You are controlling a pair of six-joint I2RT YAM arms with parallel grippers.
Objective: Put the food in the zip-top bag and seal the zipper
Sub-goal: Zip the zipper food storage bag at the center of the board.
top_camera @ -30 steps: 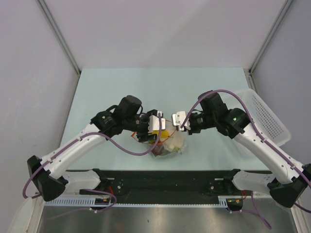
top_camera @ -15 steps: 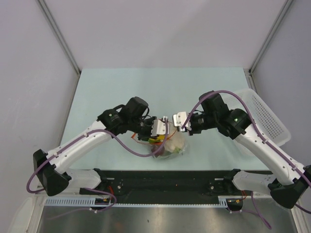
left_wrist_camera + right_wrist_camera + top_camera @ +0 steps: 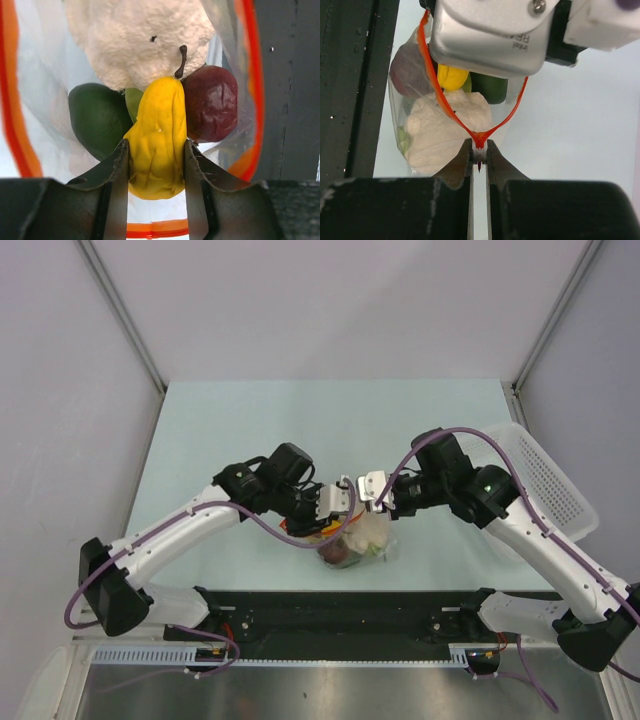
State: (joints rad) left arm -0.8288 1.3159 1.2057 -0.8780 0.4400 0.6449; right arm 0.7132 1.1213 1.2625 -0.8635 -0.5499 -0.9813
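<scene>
The left arm has swung in towards the middle, and the left fingers (image 3: 116, 180) now reach through the mouth of the zip-top bag (image 3: 372, 544). They stand partly open and press on both flanks of the yellow piece (image 3: 156, 140). That looks like the last of the food going in, since the cream piece (image 3: 140, 40), the dark green one (image 3: 97, 117), a lime sliver (image 3: 132, 97) and the dark red one (image 3: 210, 102) already lie inside. The bag sits near the front edge of the surface (image 3: 300, 420), between the two arms. The right fingers (image 3: 456, 172) are closed tight on one end of the zipper (image 3: 16, 120), drawing it into a gaping loop whose long axis runs from arm to arm. The yellow piece lies lengthwise along the fingers, pointing deeper into the bag.
</scene>
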